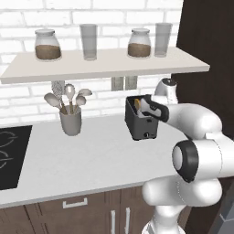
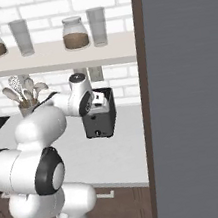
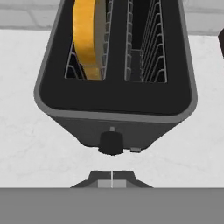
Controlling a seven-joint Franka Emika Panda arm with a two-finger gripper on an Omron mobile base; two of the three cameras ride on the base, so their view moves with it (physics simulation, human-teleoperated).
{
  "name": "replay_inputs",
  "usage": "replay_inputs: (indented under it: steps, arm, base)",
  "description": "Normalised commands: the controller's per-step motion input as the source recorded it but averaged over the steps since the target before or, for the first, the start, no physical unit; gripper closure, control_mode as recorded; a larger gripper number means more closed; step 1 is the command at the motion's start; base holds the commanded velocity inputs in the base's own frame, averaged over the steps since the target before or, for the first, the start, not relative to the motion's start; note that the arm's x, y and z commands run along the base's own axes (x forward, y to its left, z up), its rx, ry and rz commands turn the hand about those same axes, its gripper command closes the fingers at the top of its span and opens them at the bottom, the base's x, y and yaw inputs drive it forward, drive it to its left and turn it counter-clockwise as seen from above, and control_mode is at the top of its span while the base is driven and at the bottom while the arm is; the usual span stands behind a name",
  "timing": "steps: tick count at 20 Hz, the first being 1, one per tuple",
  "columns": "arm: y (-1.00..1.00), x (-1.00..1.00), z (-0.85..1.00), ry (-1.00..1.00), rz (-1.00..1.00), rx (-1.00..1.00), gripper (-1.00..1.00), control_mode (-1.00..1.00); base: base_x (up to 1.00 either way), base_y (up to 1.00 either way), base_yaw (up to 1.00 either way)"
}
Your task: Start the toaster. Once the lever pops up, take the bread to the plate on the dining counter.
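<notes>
The dark grey toaster (image 1: 142,121) (image 2: 100,118) (image 3: 114,94) stands on the white counter (image 1: 91,160) against the brick wall. The bread (image 3: 89,37) (image 1: 137,104), tan with an orange crust, stands upright in the left slot in the hand view; the right slot holds nothing. A round knob (image 3: 111,142) sits low on the toaster's front face. My gripper (image 3: 112,176) hovers just above and in front of that face, shut, with nothing between its tips. My hand covers the toaster's top in the right base view. The plate and the dining counter are out of view.
A grey cup of wooden utensils (image 1: 71,119) stands left of the toaster. A shelf (image 1: 105,64) with jars and glasses hangs low above it. A black cooktop (image 1: 9,155) lies at the far left. A tall dark panel (image 2: 194,91) rises close on the right.
</notes>
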Motion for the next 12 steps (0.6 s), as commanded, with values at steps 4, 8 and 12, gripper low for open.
replay_inputs:
  steps: [4, 8, 12]
  arm:
    - [0.0, 0.35, -0.32, 0.0, 0.0, 0.0, 1.0, -1.0]
    - [0.0, 0.3, -0.12, 0.0, 0.0, 0.0, 1.0, -1.0]
    - [0.0, 0.2, -0.22, -0.02, 0.0, 0.01, 1.0, -1.0]
  base:
    - [0.0, 0.0, 0.0]
    - [0.0, 0.0, 0.0]
    - [0.0, 0.0, 0.0]
